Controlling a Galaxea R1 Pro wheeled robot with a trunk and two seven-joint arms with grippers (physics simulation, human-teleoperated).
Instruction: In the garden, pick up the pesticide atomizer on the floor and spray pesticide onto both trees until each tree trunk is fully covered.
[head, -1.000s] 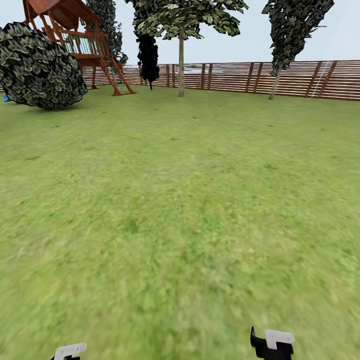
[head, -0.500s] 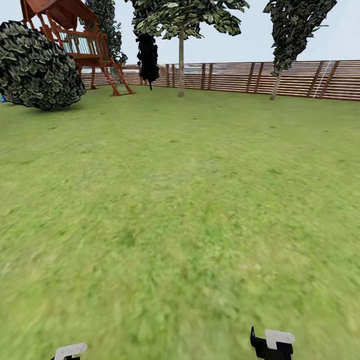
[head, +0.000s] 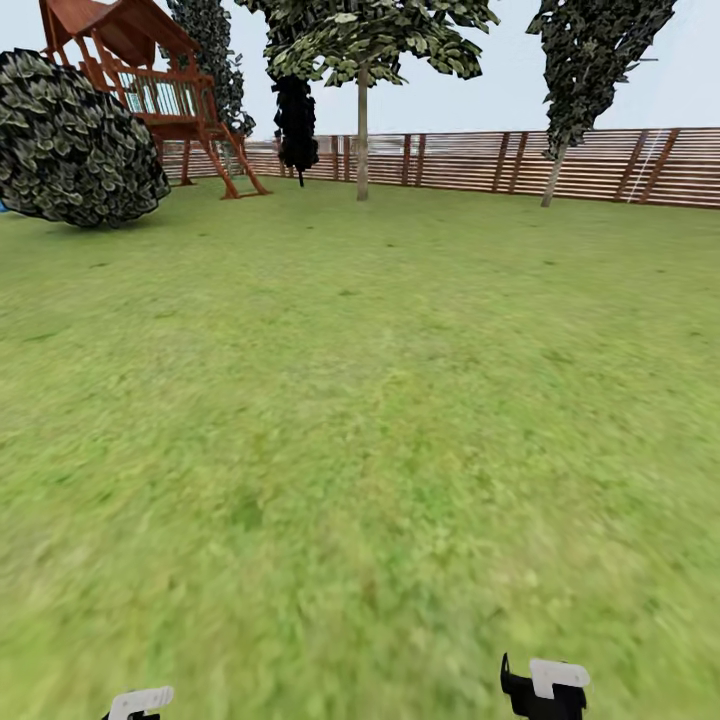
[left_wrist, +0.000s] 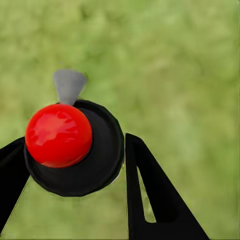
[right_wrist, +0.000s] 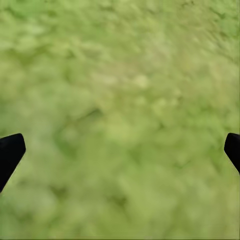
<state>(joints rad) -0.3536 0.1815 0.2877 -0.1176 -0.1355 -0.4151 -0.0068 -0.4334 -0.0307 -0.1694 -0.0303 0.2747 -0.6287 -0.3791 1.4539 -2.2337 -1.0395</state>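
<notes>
While the robot faces a wide green lawn (head: 360, 420), the head view takes in a garden closed off by a reddish-brown slatted fence (head: 600, 165) along its far side. One tree with a straight pale trunk (head: 362, 140) stands before the fence near the middle, and a second, with a thinner leaning trunk (head: 552, 178), rises to its right. A near-black conifer (head: 296, 115) hangs just left of the middle tree, a wooden play tower (head: 150, 95) stands farther left, and a large round shrub (head: 75, 140) sits at the left edge. Parts of both arms peek in at the bottom: the left gripper (head: 140, 703) and the right gripper (head: 545, 688).

Seen from the left wrist, the left gripper (left_wrist: 75, 165) is clamped on the pesticide atomizer (left_wrist: 75, 150), its black fingers (left_wrist: 150, 195) pressed to either side of the round black body, which is topped by a glossy red knob with a grey nozzle beside it, all held above blurred grass.

Seen from the right wrist, the right gripper (right_wrist: 120, 150) stands spread wide with nothing between its tips, over the grass floor (right_wrist: 120, 100).
</notes>
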